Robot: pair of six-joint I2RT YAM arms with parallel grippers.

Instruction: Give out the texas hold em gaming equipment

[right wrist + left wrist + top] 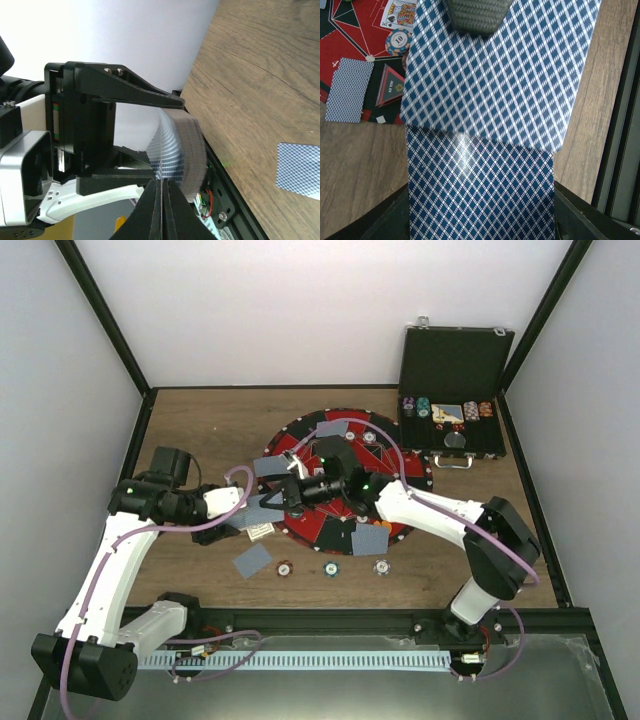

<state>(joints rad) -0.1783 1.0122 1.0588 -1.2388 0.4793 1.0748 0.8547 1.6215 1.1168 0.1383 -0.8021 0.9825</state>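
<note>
My left gripper is shut on a deck of blue-backed cards, which fills the left wrist view. My right gripper is shut on the edge of the top card, which sits skewed over the deck. In the right wrist view its fingers pinch the thin card edge. Both grippers meet over the left rim of the mat. Face-down cards lie on the mat and on the wood. Three chips lie in a row in front of the mat. A triangular marker shows.
An open black case with chips stands at the back right. On the mat lie a face-up king, a chip and a face-down card. The frame rail runs along the table edge beside the deck.
</note>
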